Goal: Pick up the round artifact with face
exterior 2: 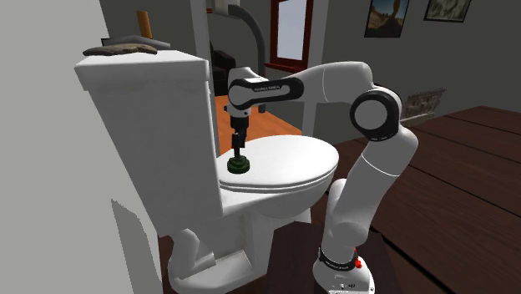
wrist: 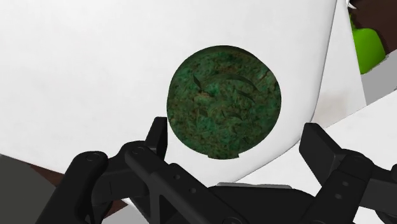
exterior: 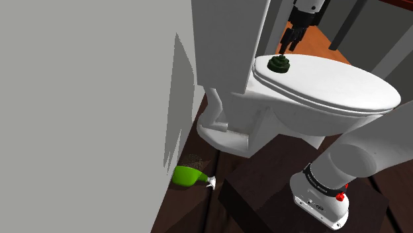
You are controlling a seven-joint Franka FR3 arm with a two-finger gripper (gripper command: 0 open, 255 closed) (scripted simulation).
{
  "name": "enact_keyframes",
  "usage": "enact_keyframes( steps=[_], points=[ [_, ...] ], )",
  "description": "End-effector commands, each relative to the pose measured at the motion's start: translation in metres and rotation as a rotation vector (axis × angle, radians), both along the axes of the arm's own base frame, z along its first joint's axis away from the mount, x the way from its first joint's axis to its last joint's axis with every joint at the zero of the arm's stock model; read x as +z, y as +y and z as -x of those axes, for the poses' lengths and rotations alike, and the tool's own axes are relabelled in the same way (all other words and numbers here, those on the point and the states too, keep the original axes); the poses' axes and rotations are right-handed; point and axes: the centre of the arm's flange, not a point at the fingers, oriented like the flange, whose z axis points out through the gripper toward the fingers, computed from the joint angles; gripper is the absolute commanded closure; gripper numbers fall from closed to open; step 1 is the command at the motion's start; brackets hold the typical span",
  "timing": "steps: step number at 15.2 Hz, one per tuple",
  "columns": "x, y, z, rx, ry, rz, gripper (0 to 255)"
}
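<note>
Grey wall (exterior: pixel 79 99) takes the most room, standing well off to one side of the claw (exterior: pixel 288 47), beyond the tank. White toilet (exterior: pixel 311 122) comes next in size: its tank (exterior 2: pixel 142 100) stands just beside the claw and reaches higher than it, while its shut lid (exterior: pixel 344 83) spreads flat beneath the claw. Dark wooden floor (exterior 2: pixel 451 184) lies far below the claw. The white arm (exterior 2: pixel 334 83), dark at the joints, goes up from its stand (exterior 2: pixel 288 263), a dark box on the floor low down and well apart from the claw. The arm bends over the bowl and ends in a wrist that points straight down. The black claw hangs upright over the back part of the lid, close to the tank. Its fingers (wrist: pixel 158 133) stand wide apart and are closed on nothing, so the claw holds nothing. A green item (exterior: pixel 187 175) with a white tip lies on the floor by the wall, far below the claw and well apart from it. Smallest is the disc (exterior: pixel 278 64), round and mottled dark green, lying flat on the lid straight under the claw. Seen from the wrist, the disc sits ahead of the spread fingers, roughly midway between them, with its rim near one fingertip. From the second exterior view the fingertips are just above its top, and I cannot tell whether they touch it. Its face bears faint curved grooves
</note>
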Motion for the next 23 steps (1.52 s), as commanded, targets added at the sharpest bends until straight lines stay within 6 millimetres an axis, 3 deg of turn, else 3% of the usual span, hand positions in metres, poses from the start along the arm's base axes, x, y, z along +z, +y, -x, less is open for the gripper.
enact_keyframes(
  steps=[1, 4, 5, 14, 23],
  points=[
    [-0.012, -0.002, 0.000, 0.000, 0.000, 0.000, 0],
    [-0.021, -0.002, 0.000, 0.000, 0.000, 0.000, 0],
    [-0.021, -0.002, 0.000, 0.000, -0.001, 0.000, 255],
    [-0.021, -0.002, 0.000, 0.000, 0.000, 0.000, 255],
    [0.027, -0.002, 0.000, 0.000, 0.000, 0.000, 255]
  ],
)
